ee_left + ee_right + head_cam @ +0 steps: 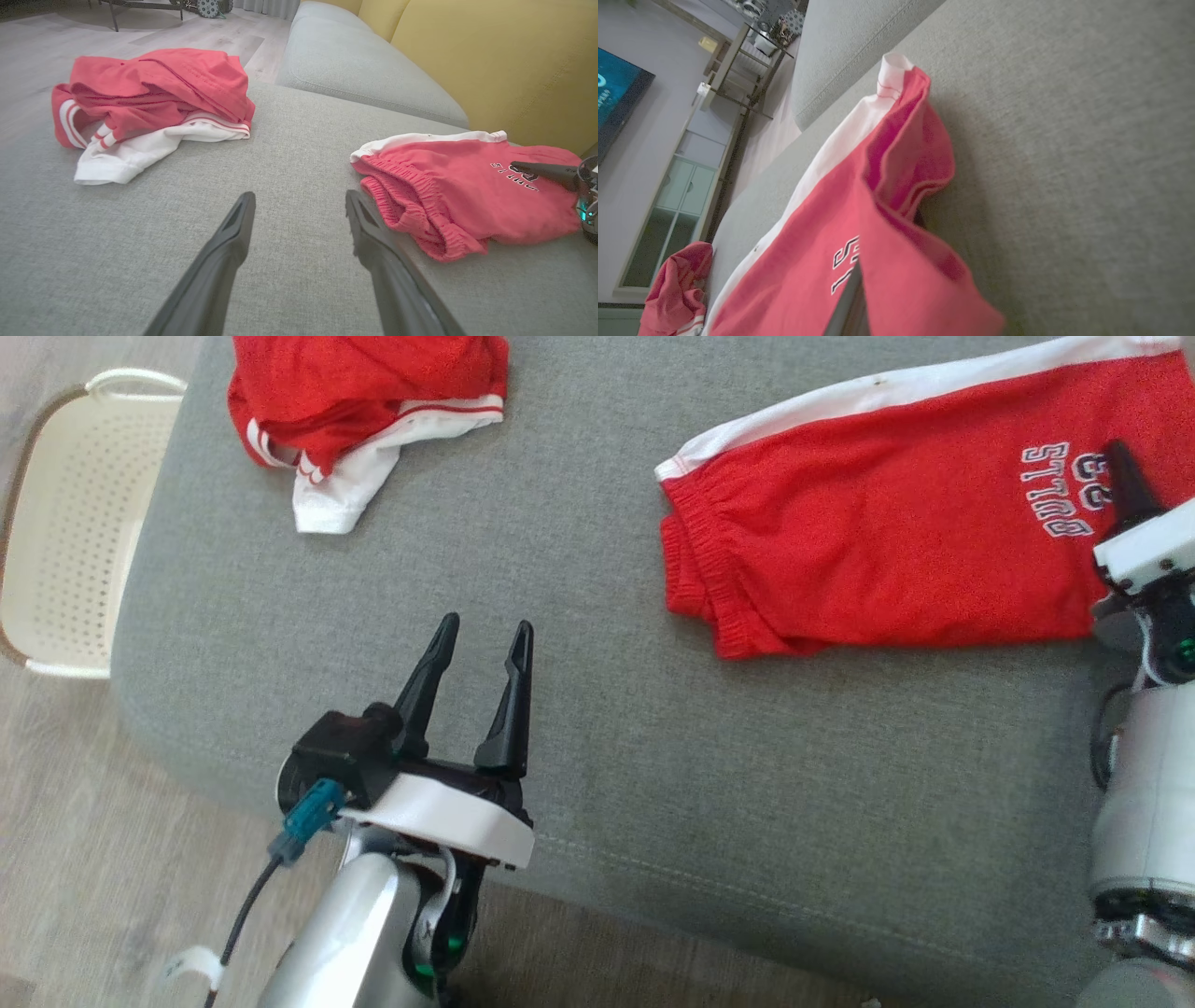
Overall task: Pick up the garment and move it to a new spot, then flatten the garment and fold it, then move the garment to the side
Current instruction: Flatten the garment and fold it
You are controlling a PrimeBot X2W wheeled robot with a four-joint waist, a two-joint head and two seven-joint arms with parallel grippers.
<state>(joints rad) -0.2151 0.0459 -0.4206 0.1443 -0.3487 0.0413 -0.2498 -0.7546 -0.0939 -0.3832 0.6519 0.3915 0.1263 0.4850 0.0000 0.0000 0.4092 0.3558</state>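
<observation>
A crumpled red-and-white garment (364,411) lies at the upper left. Lower left of centre, my left claw (488,622) hovers over the grey cushion (597,728), fingers spread and empty. The red shorts (896,532) lie at the upper right. I judge them light and limp, so I'd take the thick elastic waistband (709,569). My right claw (1123,467) sits on their lettering at the right edge; a black finger shows there, and the claw is nearly shut.

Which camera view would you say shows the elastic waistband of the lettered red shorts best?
The left wrist view: the waistband faces that camera up close, its gathers and layered opening distinct. The head view shows the waistband from above, sharp but flatter. The right wrist view looks along the lettered cloth of the shorts, blurred.
</observation>
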